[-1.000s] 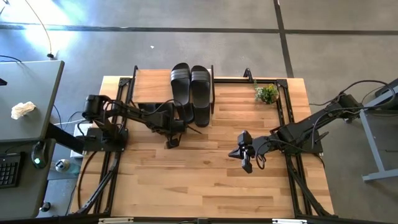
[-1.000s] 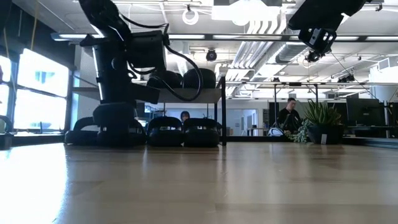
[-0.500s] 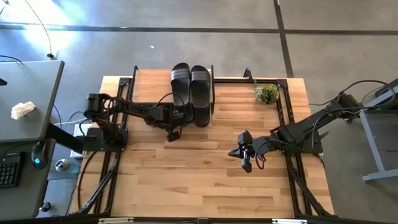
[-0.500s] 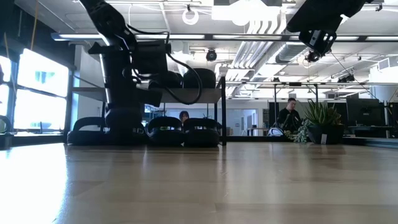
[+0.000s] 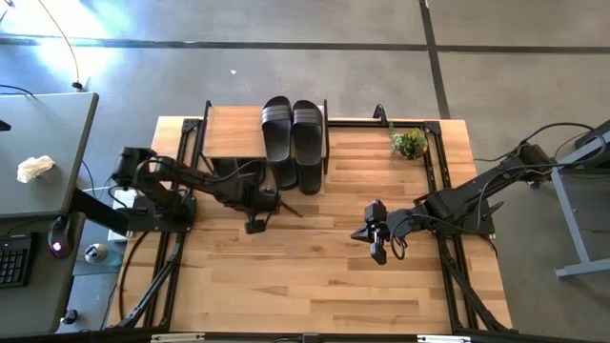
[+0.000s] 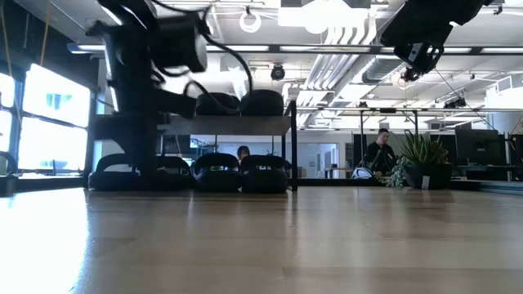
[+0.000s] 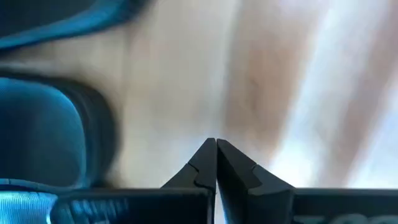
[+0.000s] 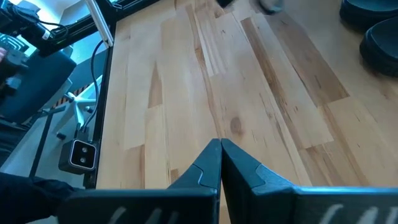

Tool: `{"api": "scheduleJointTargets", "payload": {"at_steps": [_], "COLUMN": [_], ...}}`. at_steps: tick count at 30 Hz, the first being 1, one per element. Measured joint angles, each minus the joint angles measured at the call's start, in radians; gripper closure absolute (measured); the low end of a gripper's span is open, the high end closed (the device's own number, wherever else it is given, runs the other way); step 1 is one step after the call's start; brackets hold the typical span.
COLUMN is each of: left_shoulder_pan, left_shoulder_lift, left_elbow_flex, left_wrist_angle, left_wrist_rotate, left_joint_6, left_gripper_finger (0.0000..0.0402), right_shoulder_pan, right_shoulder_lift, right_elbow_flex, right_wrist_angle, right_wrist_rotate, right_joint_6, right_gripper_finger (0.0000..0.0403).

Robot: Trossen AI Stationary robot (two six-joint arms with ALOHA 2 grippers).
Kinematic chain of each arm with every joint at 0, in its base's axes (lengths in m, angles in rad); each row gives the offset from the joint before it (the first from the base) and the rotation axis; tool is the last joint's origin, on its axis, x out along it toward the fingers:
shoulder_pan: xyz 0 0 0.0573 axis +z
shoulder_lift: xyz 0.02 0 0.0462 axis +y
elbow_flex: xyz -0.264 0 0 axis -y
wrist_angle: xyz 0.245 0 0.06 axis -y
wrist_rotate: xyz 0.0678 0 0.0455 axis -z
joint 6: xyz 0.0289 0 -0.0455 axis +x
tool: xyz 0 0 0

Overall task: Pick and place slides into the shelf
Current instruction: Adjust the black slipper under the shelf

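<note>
Two slides (image 5: 293, 143) lie on our shelf (image 5: 233, 132) at upper centre; our left gripper (image 5: 255, 223) beside it and right gripper (image 5: 377, 252) mid-frame are both closed, empty.

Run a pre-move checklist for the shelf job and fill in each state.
1. Left gripper empty and shut, over bare table in front of the shelf: ok.
2. Right gripper shut, holding nothing, waiting over mid-table: ok.
3. Pair of slides on the shelf top, side by side: ok.
4. Slides on the lower level, in a row under the top board: ok; exact count cannot tell.
5. Loose slides left on the table: none visible, ok.
6. Plant away from both arms: ok.
</note>
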Motion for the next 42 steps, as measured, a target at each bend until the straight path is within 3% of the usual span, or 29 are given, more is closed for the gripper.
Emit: {"api": "scheduleJointTargets", "payload": {"at_steps": [11,24,42], "left_shoulder_pan": [-0.080,-0.082,-0.080], "left_shoulder_lift": [-0.069,-0.075,-0.068], "left_elbow_flex": [-0.009,-0.213,-0.231], "left_wrist_angle": [-0.295,-0.135,-0.117], "left_wrist_rotate": [0.107,0.070,-0.089], "left_joint_6": [-0.114,-0.262,-0.280], "left_gripper_finger": [0.0401,0.0401,0.0401], "right_shoulder_pan": [0.000,0.000,0.000], "right_shoulder_lift": [0.000,0.001,0.001], "right_elbow_flex": [0.000,0.000,0.000], "right_wrist_angle": [0.005,0.008,0.008], "right_wrist_rotate": [-0.023,-0.017,0.010], "right_joint_6": [-0.002,-0.046,-0.045], "right_gripper_finger": [0.0403,0.0403,0.0403]}}
